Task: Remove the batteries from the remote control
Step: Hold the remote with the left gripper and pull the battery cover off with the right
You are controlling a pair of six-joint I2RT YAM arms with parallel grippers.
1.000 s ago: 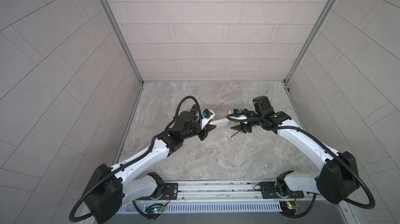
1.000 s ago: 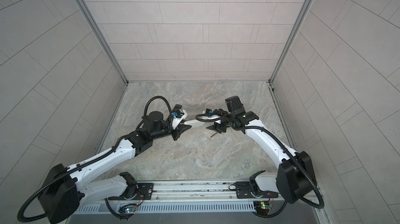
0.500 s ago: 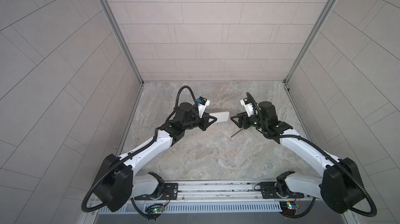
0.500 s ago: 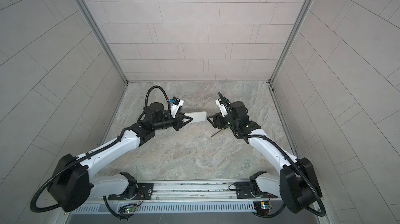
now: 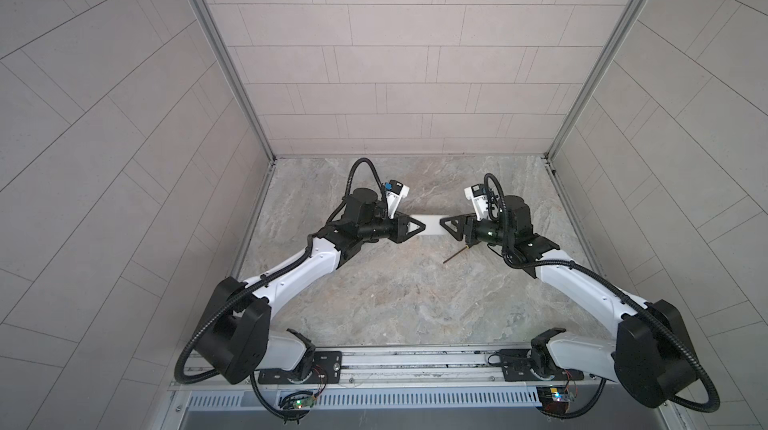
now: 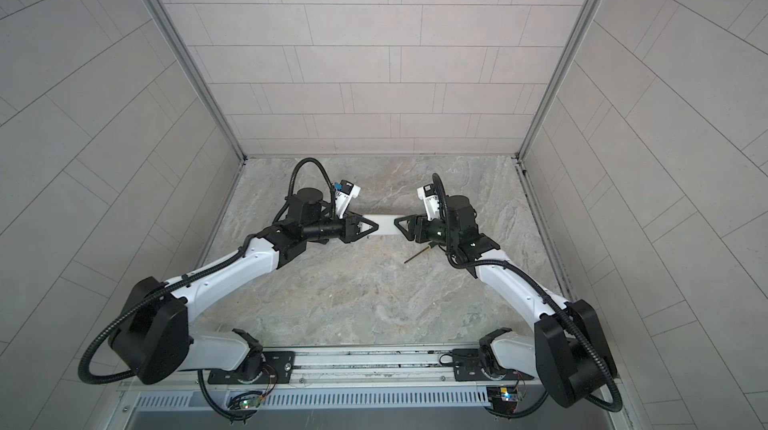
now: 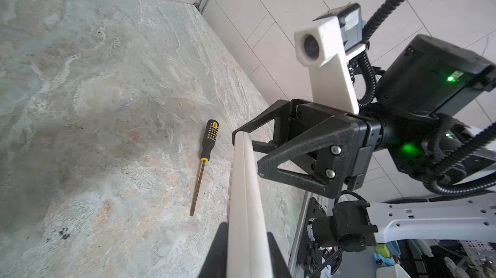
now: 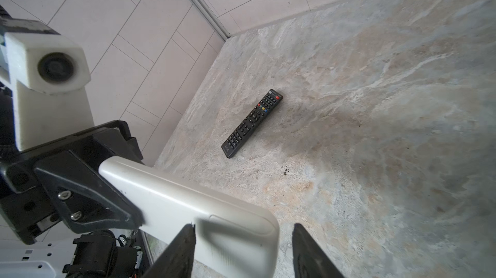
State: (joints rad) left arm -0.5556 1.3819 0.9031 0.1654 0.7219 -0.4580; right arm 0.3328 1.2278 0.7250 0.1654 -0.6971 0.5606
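Screwdriver (image 5: 455, 255) lies on the table (image 5: 395, 303), at 5 o'clock of the white remote (image 5: 432, 226); the remote is held off the table; left gripper (image 7: 245, 232) clamps its 9 o'clock end; right gripper (image 8: 244, 227) straddles its 3 o'clock end, jaws apart, gap at one side; batteries hidden.

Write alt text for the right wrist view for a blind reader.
A long white remote control is held above the marbled table at its far end by the black left gripper; its near end sits between the open fingers of the right gripper. Beyond, a slim black remote control with coloured buttons lies face up on the table.
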